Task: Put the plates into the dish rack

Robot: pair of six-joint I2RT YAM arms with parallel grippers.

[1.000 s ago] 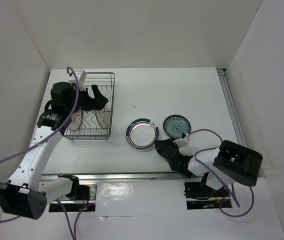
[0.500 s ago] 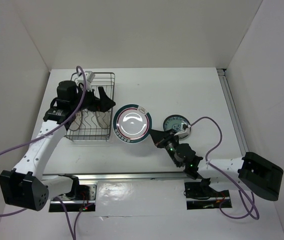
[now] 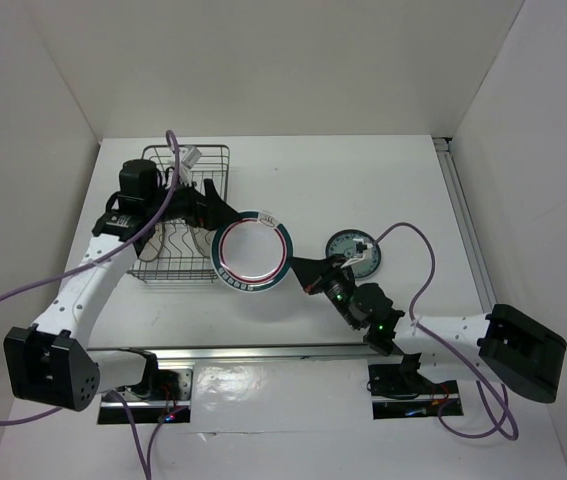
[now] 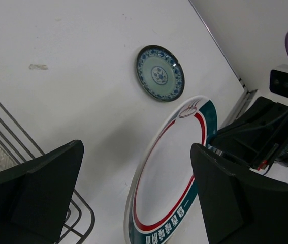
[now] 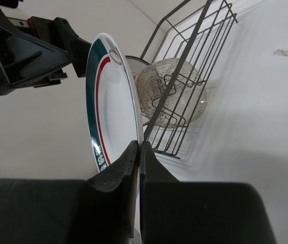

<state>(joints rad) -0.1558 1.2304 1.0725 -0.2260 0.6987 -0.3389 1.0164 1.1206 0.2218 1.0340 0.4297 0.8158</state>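
Note:
The white plate with red-and-teal rings [image 3: 253, 251] is held up roughly level, face up, just right of the dish rack [image 3: 185, 158]. My right gripper [image 3: 308, 274] is shut on its lower right rim; the right wrist view shows the fingers [image 5: 138, 152] pinching the plate [image 5: 110, 101]. My left gripper [image 3: 221, 210] is open at the plate's upper left. In the left wrist view the plate [image 4: 169, 173] is between its spread fingers [image 4: 37, 193] without touching them. The blue-green plate [image 3: 353, 250] lies flat on the table. Two plates [image 5: 169, 91] stand in the rack [image 5: 184, 66].
White walls close in the table on the left, back and right. A metal rail [image 3: 463, 220] runs along the right edge. Purple cables [image 3: 23, 300] trail from both arms. The blue-green plate also shows in the left wrist view [image 4: 160, 72].
My right gripper lifted the ringed plate off the table, kept it roughly level and carried it left toward the rack. My left gripper swung out of the rack to meet it.

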